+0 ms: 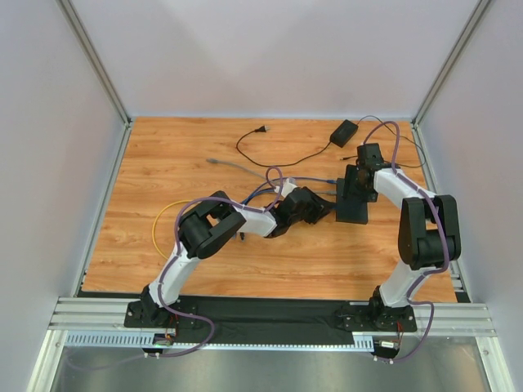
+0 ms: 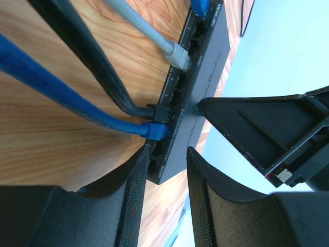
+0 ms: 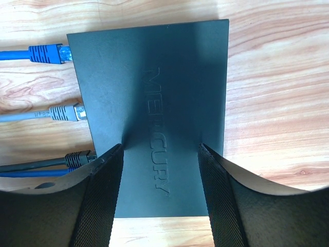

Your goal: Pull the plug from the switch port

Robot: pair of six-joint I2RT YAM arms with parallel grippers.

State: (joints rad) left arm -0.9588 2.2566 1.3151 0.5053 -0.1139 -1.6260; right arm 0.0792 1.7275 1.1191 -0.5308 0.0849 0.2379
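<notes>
The switch (image 1: 353,202) is a flat black box right of the table's centre, with its port edge facing left. In the left wrist view the switch (image 2: 205,72) holds a blue plug (image 2: 154,130), a black plug (image 2: 157,112), a grey plug (image 2: 180,55) and another blue plug (image 2: 200,5). My left gripper (image 2: 163,172) is open and empty, close in front of the near end of the port row, below the blue plug. My right gripper (image 3: 160,149) is open, its fingers spread over the top of the switch (image 3: 154,77). The plugs show at the left, among them blue (image 3: 49,53), grey (image 3: 64,111) and black (image 3: 79,158).
A small black power-adapter brick (image 1: 343,131) with a thin black cord lies at the back right. A yellow cable (image 1: 159,224) loops at the left and a grey cable (image 1: 233,166) runs across the middle. White walls enclose the table on three sides.
</notes>
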